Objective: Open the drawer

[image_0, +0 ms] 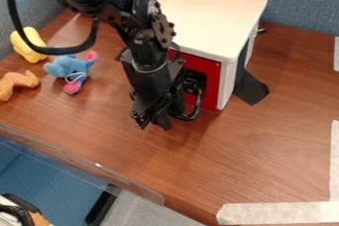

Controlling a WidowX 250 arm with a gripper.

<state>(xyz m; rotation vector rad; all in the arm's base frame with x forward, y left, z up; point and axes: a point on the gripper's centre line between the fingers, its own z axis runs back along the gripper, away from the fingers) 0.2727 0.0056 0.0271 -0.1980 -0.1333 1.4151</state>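
Low over the table (265, 145), the claw (153, 122) hangs before the red drawer (210, 79); whether clenched or released, I cannot tell.

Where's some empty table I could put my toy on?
The biggest bare patch of table runs from the white box to the pale tape. A smaller one is between the blue toy and the black hand. It's crowded at the box's red front, where the hand hangs.

Black arm (147, 54), bulky joints, 1 thick black cable (49, 50) looping out, grey band (149, 69).
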